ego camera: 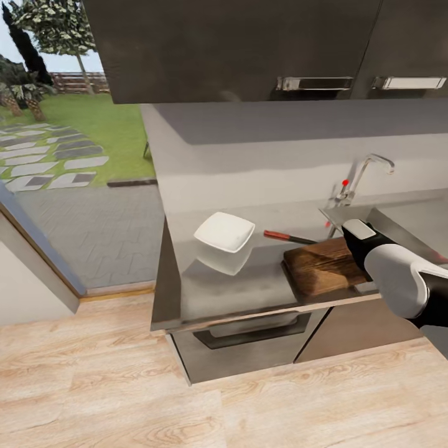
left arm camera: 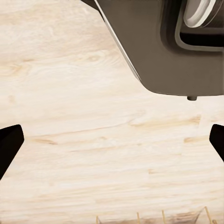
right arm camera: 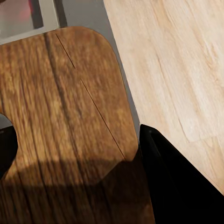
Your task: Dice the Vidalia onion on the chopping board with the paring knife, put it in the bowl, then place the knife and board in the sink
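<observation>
In the head view, the glossy grey counter [ego camera: 249, 280] is stretching across the middle of the frame, mirroring the things on it. A shallow white bowl [ego camera: 224, 232], squarish with rounded corners, is sitting left of centre. Just to its right the paring knife [ego camera: 289, 237] is lying flat with its red handle toward the bowl and its dark blade pointing right. The dark wood-grain chopping board [ego camera: 320, 266] is lying at right of centre, near the counter's front edge. The right arm, white with a black wrist, is reaching in from the lower right over the board's far end. Behind it, the curved chrome tap [ego camera: 364, 174] with its red-tipped lever is standing at the sink [ego camera: 404, 219], whose basin is partly hidden.

In the left wrist view, the left gripper [left arm camera: 112, 144] is hanging spread wide, its black tips at the frame's two side edges over pale plank floor [left arm camera: 84, 140], with a dark cabinet at the top.

In the right wrist view, the right gripper [right arm camera: 77, 154] is straddling the board's rounded corner [right arm camera: 70, 93], jaws parted; whether they are pressing on the wood I cannot tell.
</observation>
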